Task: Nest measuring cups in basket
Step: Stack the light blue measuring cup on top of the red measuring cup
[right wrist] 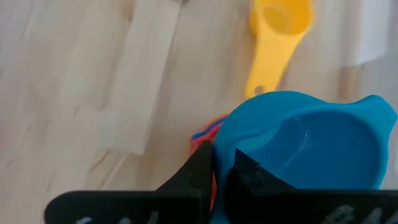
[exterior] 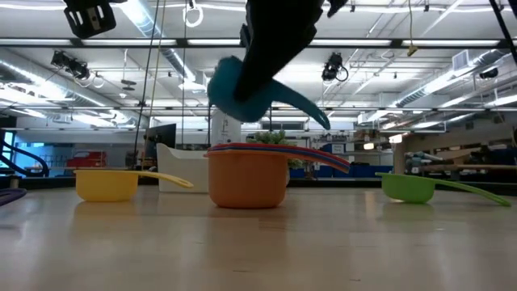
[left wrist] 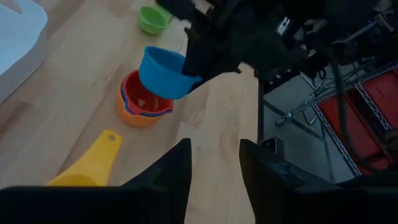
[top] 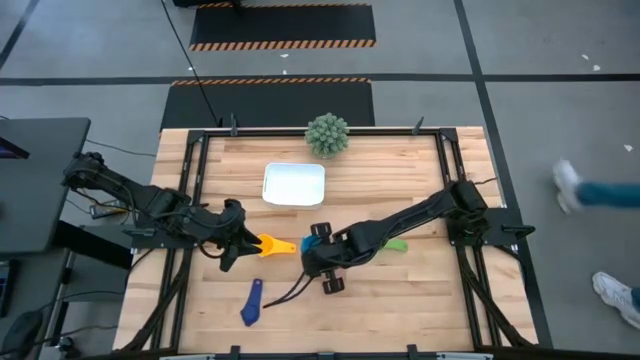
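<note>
Nearest on the desk (top: 400, 310), toward its left front, lay a navy measuring cup (top: 250, 302) by itself, well apart from both arms.

Farther back, at mid-desk, the right arm reached in from the right edge, stretched low and slanting leftward. Its right pincer (right wrist: 222, 163) was pressed together on the handle of a light blue measuring cup (right wrist: 311, 146), pinching it and holding it tilted in the air, clear of the desk. Directly under that cup stood an orange measuring cup (exterior: 248, 178) with a red one and at least one blue one nested inside it (left wrist: 142, 99); the held cup hung just above this stack, and I could not tell whether it touched the rims. A green measuring cup (top: 397, 244) lay to the right of the stack, beside the right arm.

From the left edge the left arm came in bent at the elbow, its left pincer (left wrist: 214, 163) pointing right toward the stack. Its fingers stood partly spread with nothing between them. A yellow measuring cup (top: 277, 245) lay just in front of that pincer, its handle (left wrist: 102, 152) pointing at the orange cup.

Beyond all this, the white basket (top: 294, 185) sat toward the far side of the desk with no cup in it, and a spiky green ball plant (top: 327, 134) stood at the far edge behind it.
</note>
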